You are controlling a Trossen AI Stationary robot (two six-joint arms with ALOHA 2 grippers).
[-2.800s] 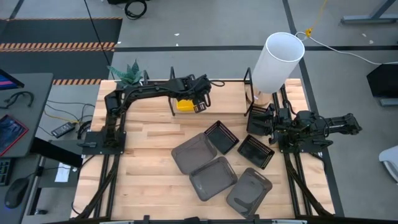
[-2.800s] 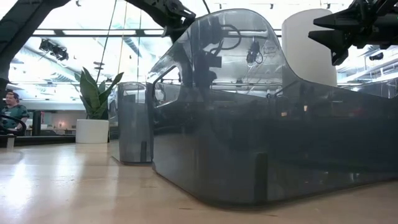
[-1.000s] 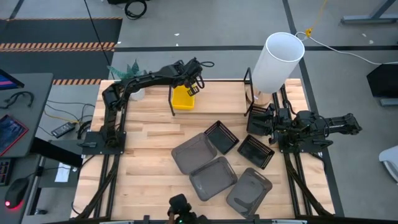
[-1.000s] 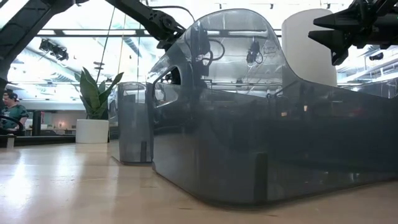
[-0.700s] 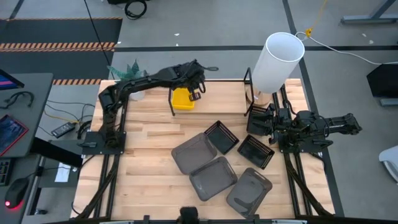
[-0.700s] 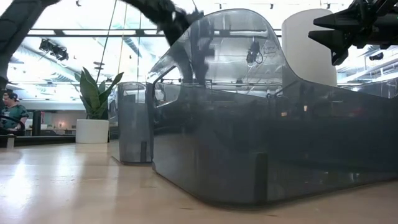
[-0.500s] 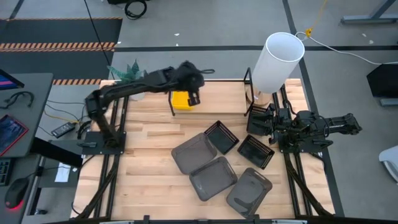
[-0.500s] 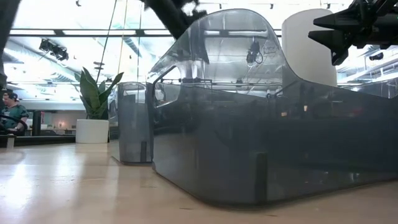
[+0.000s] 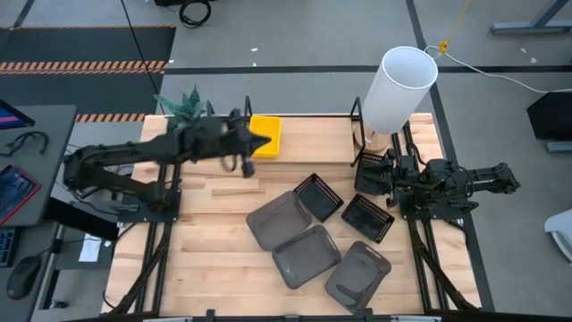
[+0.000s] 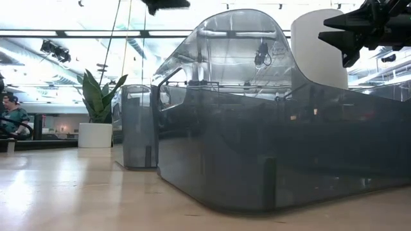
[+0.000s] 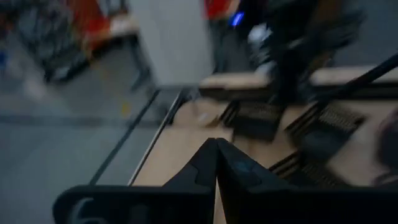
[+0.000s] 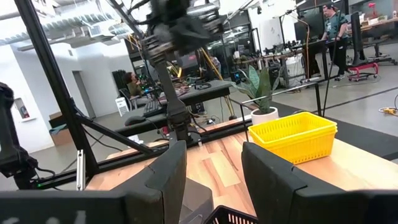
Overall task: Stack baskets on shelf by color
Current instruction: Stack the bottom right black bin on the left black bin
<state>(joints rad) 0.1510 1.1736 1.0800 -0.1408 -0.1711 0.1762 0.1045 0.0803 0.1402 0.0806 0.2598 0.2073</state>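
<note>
Left gripper swung back off the yellow baskets, jaws shut, empty. Grey baskets lie at its 5 o'clock. Right gripper waits, jaws parted, farther off.

Yellow baskets — grey baskets — black mesh baskets.

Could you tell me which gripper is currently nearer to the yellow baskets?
Left. The left gripper sits just beside the yellow baskets; the right gripper waits across the table.
</note>
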